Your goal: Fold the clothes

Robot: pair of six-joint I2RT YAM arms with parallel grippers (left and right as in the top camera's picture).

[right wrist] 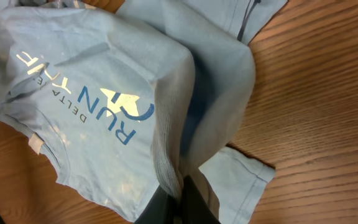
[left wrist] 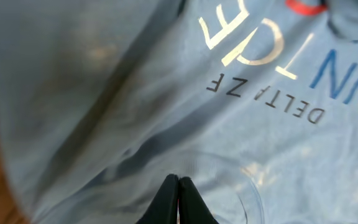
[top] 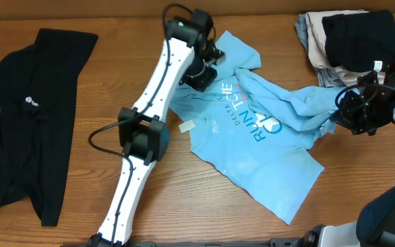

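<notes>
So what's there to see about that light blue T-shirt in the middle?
The light blue T-shirt lies crumpled on the wooden table. It is soft and cotton-looking, print up, with white, blue and red-orange lettering. One edge is folded over the middle, bunched in the shut right end effector. The left end effector, also shut, is over it; a grip there isn't clear.

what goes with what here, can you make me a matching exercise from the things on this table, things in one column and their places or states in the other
Things:
1. light blue cotton T-shirt with printed lettering
2. long black fabric garment
3. pile of black and beige clothes
4. right gripper

Places or states:
A. far right corner of the wooden table
B. shut on a fold of blue cloth
C. spread flat at the left side
D. rumpled in the middle

Pairs: 1-D, 2-C, 3-A, 4-B
</notes>
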